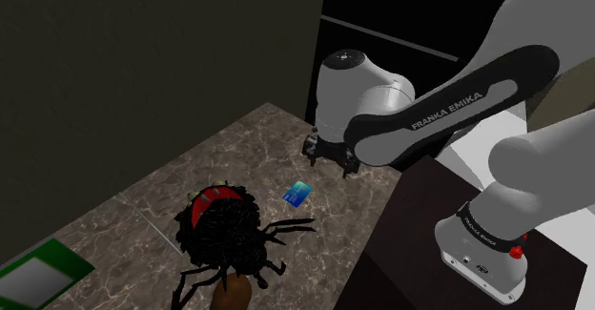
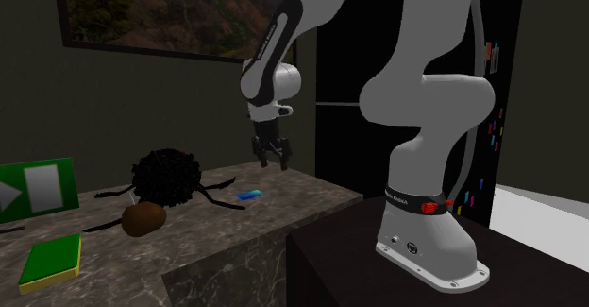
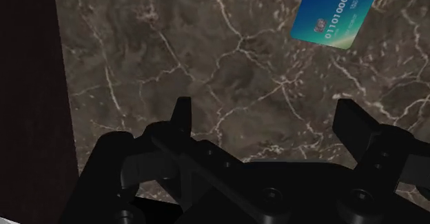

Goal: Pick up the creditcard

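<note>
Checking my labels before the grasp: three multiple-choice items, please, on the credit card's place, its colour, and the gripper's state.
1. Where does the credit card lie? A on the marble counter; B on a chair; C in a drawer.
2. Its colour? A red; B blue; C white.
3. The gripper is: A open, empty; B shut on the card; C shut on nothing.
Answers: 1 A, it lies flat on the marble; 2 B, its face is blue; 3 A, the fingers stand apart over bare counter.

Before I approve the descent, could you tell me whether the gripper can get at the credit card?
Probably yes: the open gripper hovers over bare countertop beside the credit card, which lies flat and uncovered.
</note>
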{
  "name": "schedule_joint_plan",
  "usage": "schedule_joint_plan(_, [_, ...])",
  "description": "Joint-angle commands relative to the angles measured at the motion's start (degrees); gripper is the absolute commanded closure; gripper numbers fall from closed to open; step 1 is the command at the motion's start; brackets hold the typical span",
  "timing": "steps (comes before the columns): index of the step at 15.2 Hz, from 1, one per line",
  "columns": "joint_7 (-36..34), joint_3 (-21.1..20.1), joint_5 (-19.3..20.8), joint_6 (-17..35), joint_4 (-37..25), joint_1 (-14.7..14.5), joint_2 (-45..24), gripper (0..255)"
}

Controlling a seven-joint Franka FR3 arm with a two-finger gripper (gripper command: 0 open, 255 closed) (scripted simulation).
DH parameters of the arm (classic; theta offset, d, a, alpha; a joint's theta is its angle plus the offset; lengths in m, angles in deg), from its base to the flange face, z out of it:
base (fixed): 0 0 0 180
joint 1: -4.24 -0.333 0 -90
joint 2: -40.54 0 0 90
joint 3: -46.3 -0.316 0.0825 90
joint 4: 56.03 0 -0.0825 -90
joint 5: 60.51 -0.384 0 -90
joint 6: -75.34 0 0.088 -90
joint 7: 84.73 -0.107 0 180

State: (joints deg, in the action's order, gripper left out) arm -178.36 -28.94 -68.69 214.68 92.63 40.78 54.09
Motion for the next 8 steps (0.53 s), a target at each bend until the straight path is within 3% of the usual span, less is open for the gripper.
schedule_joint_plan(1, [-13.91,-34.59,11.38,3.14,-3.71,35.67,-7.89,0])
schedule_joint_plan(2, [-12.65,-44.02,6.48,4.08,-5.36,44.66,-4.13,0])
schedule_joint_plan(3, [-6.38,-41.01,-5.35,3.99,-7.38,40.63,3.31,0])
schedule_joint_plan(4, [-6.64,-45.26,-7.59,4.27,-8.97,44.83,5.42,0])
schedule_joint_plan(8, [-3.91,-50.11,-11.93,6.60,-9.22,48.84,8.67,0])
